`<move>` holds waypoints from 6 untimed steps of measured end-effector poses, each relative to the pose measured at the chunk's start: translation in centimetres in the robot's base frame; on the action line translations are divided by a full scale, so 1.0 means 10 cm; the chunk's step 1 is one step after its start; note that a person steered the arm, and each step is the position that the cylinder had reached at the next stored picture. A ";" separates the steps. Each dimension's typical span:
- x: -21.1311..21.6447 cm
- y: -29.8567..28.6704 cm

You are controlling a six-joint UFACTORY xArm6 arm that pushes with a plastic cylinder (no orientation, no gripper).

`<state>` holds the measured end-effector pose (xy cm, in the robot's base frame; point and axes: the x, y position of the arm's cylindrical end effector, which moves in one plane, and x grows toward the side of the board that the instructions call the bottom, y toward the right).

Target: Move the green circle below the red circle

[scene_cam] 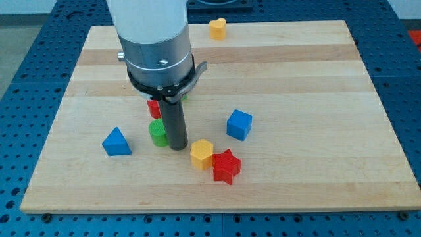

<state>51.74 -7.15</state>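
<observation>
My tip (pixel 178 147) on desk (pixel 316 72), touching green circle (pixel 157 132) on its right side. Tool is plain rod: nothing spread, pressed or pinched. Red circle (pixel 153 108) just above green circle, partly hidden by arm. Another green block (pixel 185 96) peeks out behind arm, shape unclear. Blue triangle (pixel 117 142) well left of tip. Yellow hexagon (pixel 202 154) just right of tip, touching red star (pixel 226 166) on its lower right. Blue cube (pixel 239 124) above star. Yellow heart (pixel 218 29) near top edge of desk.
</observation>
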 end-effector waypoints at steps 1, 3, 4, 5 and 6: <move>0.00 0.00; 0.19 -0.15; 0.33 -0.28; 0.20 -0.31; -0.01 -0.31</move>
